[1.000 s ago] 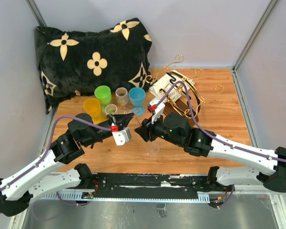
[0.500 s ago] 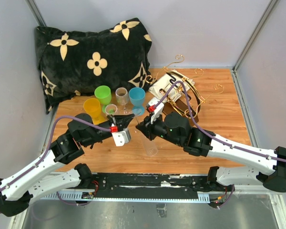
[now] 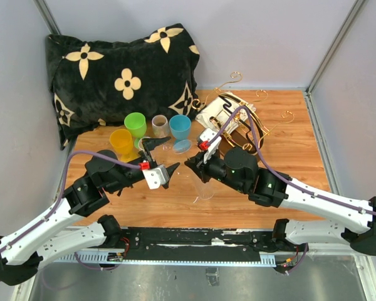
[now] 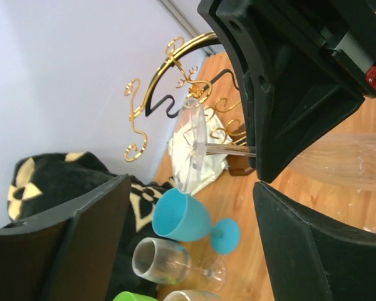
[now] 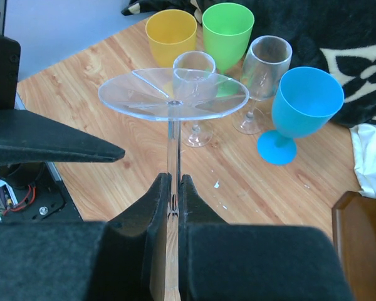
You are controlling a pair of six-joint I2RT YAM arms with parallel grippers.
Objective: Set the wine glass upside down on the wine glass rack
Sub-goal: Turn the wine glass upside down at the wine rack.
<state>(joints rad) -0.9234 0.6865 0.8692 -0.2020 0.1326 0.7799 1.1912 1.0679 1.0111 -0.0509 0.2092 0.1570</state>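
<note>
Over the wooden table (image 3: 301,157), just in front of the wine glass rack (image 3: 250,122), my left gripper (image 3: 166,155) has sprung apart and let go while my right gripper (image 5: 173,182) has clamped onto the stem of the wine glass (image 5: 173,100), so I judge the handover done.

Lab robot cell: grey panel walls (image 3: 269,37), aluminium frame posts (image 3: 336,44)

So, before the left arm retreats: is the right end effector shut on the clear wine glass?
Shut: fingers of the right end effector pinch the thin stem of the clear wine glass, no gap.
</note>
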